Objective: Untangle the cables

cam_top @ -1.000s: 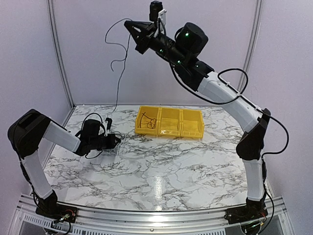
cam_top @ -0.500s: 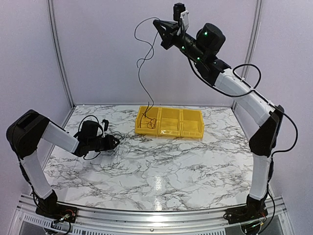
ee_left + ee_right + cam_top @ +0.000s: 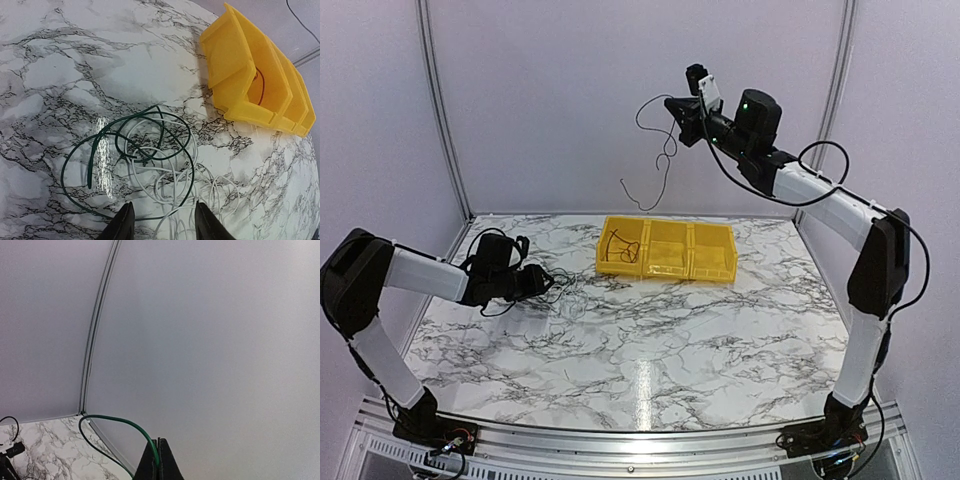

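The counter point(image 3: 720, 340) is fake-marble laminate, smooth and glossy enough to throw glare. The bin point(image 3: 240, 75) is smooth yellow plastic with a slight sheen. The cables point(image 3: 145, 160) look plastic-coated, slick green and white. The near-edge rail point(image 3: 620, 442) is bare metal, and the walls point(image 3: 550, 100) are matt.

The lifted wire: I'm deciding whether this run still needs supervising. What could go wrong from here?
1. The right fingers pinch only the thin green wire, high above the yellow bin. It dangles freely, so if it is released from here it could land outside the bin.
2. On the table, the tangle in front of the open left fingers has green and white loops interlaced. Pulling one strand could drag the rest or tighten a knot.
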Controlling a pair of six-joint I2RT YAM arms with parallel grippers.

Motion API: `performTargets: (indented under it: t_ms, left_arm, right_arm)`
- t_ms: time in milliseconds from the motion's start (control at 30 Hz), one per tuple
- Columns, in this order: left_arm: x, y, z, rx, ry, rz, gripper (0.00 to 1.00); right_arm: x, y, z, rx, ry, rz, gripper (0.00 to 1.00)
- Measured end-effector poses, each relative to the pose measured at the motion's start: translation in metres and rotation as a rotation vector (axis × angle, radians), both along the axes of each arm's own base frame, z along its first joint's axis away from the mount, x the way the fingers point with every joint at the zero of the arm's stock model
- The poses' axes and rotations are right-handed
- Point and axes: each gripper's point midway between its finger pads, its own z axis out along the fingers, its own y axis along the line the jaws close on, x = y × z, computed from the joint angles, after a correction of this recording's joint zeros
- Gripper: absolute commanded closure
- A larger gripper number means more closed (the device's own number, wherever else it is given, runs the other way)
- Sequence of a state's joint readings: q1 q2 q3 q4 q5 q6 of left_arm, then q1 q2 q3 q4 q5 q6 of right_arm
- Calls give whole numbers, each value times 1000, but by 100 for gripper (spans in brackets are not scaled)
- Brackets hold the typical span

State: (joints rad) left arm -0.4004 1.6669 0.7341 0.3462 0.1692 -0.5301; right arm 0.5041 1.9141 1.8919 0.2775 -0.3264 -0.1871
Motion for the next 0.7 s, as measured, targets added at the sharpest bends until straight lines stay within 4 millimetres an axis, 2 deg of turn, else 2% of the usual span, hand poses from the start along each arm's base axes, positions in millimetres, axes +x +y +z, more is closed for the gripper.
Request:
performTargets:
  t_ms: [167,233,467,700]
  left_arm:
    - [2,5,13,24,-26,14,56]
    - [3,8,14,35,-26,21,56]
    - [-1,18,5,81,21,51,56]
    - [-2,22,9,101,24,66,56]
  right_arm:
    - [16,-11,-38,-42,65,-33,100]
    - [21,-14,-47,-52,79,-45,100]
    - [36,-32,-55,-53,95,-107,100]
    - [39,-36,-55,-47,100,-113,100]
